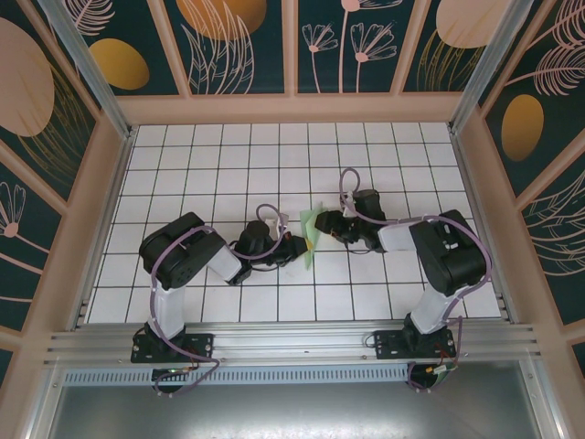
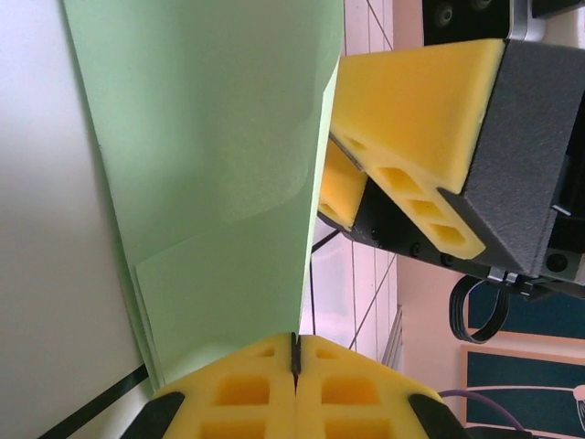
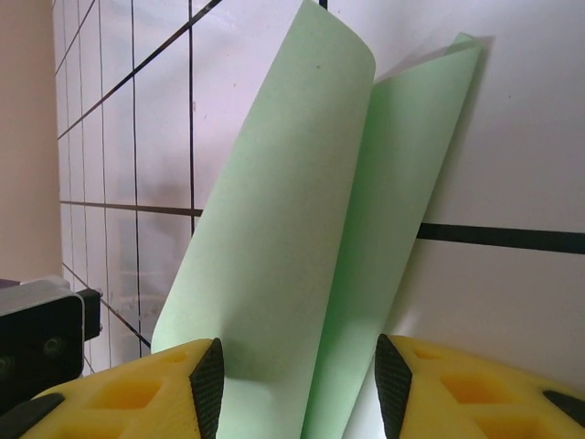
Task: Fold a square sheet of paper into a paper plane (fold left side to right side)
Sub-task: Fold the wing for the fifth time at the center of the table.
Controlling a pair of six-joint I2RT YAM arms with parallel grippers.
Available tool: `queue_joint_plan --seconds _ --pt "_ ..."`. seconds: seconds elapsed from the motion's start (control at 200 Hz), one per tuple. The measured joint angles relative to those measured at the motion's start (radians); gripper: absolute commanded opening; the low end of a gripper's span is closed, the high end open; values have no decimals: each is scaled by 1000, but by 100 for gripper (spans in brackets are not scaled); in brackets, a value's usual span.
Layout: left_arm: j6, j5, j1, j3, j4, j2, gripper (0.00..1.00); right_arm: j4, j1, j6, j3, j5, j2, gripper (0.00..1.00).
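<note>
Folding the left side over looks half done: the paper (image 1: pixel 309 240) sits in the middle of the table (image 1: pixel 183 155), one flap (image 3: pixel 274 183) curled up. Left gripper (image 2: pixel 294 355) is closed tight at the paper's edge (pinching it? can't tell), and right gripper (image 3: pixel 297 370) gapes halfway around the flap. Next up, I reckon: grab that flap, lay it flat, crease.

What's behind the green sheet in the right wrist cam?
White gridded table lies behind the folded sheet, which stands inside the open right end effector. The table strip directly behind the paper is covered.
</note>
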Motion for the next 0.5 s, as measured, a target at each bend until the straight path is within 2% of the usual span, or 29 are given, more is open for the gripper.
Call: queue_joint_plan --seconds 0.315,0.5 --pt "3 0 0 0 -5 2 19 -74 2 12 59 3 34 43" --pt "38 -2 5 8 -81 -26 28 -104 2 11 77 3 41 43"
